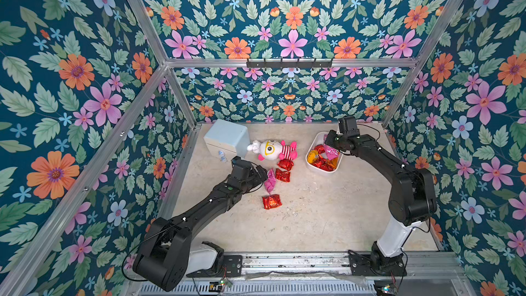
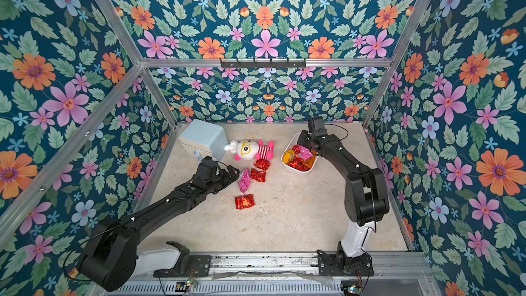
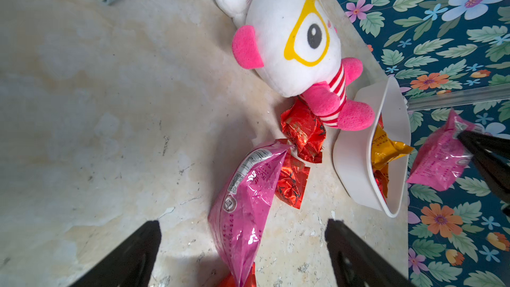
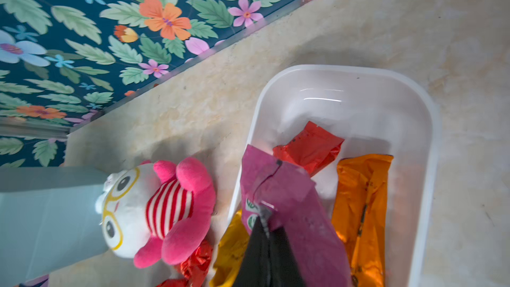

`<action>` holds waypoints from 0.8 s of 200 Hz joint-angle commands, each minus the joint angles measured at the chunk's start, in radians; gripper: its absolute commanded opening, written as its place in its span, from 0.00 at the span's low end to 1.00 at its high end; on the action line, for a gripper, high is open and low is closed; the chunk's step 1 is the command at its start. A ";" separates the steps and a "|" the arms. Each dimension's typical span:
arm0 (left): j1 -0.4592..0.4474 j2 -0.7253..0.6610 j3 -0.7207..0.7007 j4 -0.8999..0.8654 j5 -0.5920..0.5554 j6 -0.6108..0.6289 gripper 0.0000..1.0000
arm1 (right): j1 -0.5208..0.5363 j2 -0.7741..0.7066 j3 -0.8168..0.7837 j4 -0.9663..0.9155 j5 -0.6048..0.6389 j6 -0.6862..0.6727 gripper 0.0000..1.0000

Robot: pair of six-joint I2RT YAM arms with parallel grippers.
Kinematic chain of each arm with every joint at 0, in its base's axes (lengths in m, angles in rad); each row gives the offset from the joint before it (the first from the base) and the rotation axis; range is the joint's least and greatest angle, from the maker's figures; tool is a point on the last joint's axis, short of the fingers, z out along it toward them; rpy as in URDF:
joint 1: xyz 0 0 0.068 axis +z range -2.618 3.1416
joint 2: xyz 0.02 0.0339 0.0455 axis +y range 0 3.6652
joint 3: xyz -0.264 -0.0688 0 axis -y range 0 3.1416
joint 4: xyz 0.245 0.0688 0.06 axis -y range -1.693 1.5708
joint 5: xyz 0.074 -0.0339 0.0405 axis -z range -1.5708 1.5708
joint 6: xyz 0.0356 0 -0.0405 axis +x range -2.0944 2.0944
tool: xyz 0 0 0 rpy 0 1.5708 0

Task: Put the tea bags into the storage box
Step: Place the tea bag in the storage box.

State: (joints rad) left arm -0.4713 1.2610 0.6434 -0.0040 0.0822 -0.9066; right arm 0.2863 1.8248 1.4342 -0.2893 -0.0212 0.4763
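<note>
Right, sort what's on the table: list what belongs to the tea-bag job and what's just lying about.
Job: three red bags; loose pink bag; held pink bag; box.
Lying about: doll; blue cabinet.

Doll (image 1: 271,149) between cabinet (image 1: 226,138) and storage box (image 1: 321,171), tea bags (image 1: 282,175) in front of doll

We see the left arm (image 1: 205,206) and right arm (image 1: 381,156), matte black with white base links (image 1: 395,234). Thin black cables (image 1: 427,223) loop alongside.
</note>
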 commanded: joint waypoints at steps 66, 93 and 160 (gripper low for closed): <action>0.000 -0.057 -0.027 -0.039 -0.054 0.015 0.99 | 0.002 0.025 0.035 -0.037 0.053 -0.022 0.41; -0.001 -0.056 -0.027 -0.032 -0.065 0.010 0.99 | 0.007 -0.017 0.026 -0.073 0.043 -0.059 0.59; 0.010 -0.066 -0.045 -0.002 -0.113 -0.013 0.99 | 0.246 -0.088 -0.021 -0.073 -0.022 -0.049 0.62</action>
State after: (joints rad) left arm -0.4702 1.1980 0.6037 -0.0296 0.0006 -0.9104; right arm 0.4519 1.7340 1.4197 -0.3706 0.0120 0.4152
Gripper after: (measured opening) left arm 0.993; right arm 0.620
